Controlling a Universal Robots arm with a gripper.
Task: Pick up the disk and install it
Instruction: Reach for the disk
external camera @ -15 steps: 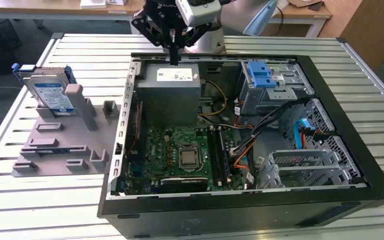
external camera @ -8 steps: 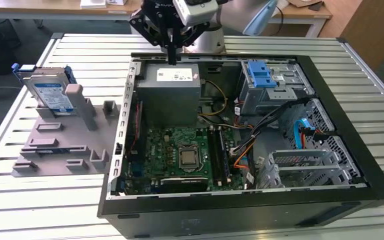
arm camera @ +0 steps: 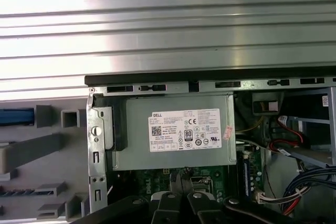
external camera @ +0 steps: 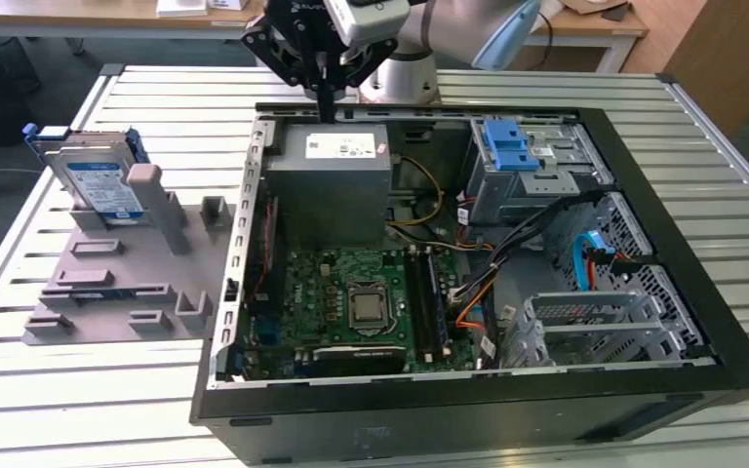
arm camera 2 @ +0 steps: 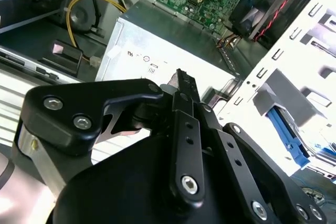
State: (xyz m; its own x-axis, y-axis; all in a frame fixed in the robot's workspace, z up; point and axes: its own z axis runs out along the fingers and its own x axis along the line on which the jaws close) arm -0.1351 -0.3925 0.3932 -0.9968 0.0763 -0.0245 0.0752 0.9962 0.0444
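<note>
Gripper [external camera: 328, 115] apparently pinched shut, empty, over power supply [external camera: 335, 161] | disk [external camera: 98, 183] well apart by table edge [external camera: 4, 263] | you risk clipping case wall [external camera: 253, 195] crossing over.

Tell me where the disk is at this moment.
At the exterior view's left, the disk stands on edge in the grey fixture plate on the slatted table, outside the open computer case.

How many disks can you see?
1. The disk stands in the grey holder on the table, at the exterior view's left, outside the computer case. More could be hidden inside the drive cage.
</note>
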